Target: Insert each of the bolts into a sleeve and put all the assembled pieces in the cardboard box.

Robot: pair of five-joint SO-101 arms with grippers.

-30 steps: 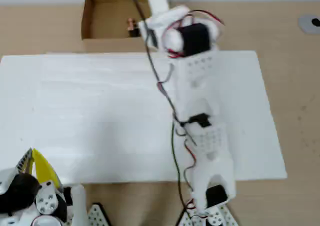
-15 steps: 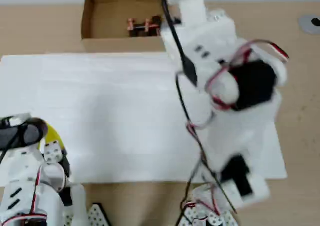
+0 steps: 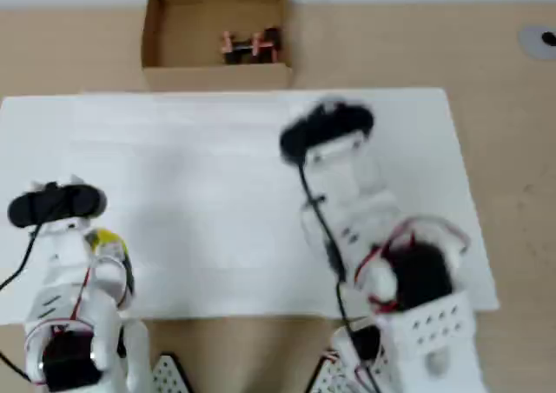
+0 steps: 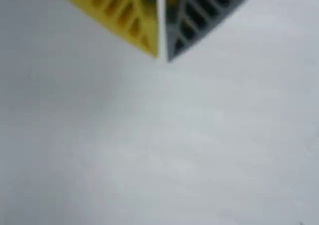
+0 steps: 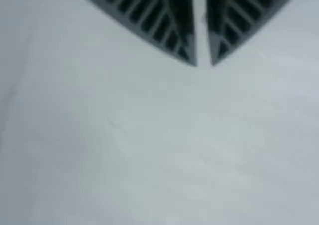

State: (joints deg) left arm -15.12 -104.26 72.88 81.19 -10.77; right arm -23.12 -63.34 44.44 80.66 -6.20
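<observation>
Some pieces (image 3: 252, 44) lie in the box (image 3: 155, 36), beyond the sheet (image 3: 200, 193).
Left gripper (image 4: 162, 56), right gripper (image 5: 202, 63): fingers almost touching, empty.

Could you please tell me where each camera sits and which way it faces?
High view: fixed above the table, looking down on the sheet, box, left arm and right arm.
Left wrist view: on the left wrist, facing down at the sheet; the left gripper shows, shut.
Right wrist view: on the right wrist, facing down at the sheet; the right gripper shows, shut.
Shared: all three see the sheet.
</observation>
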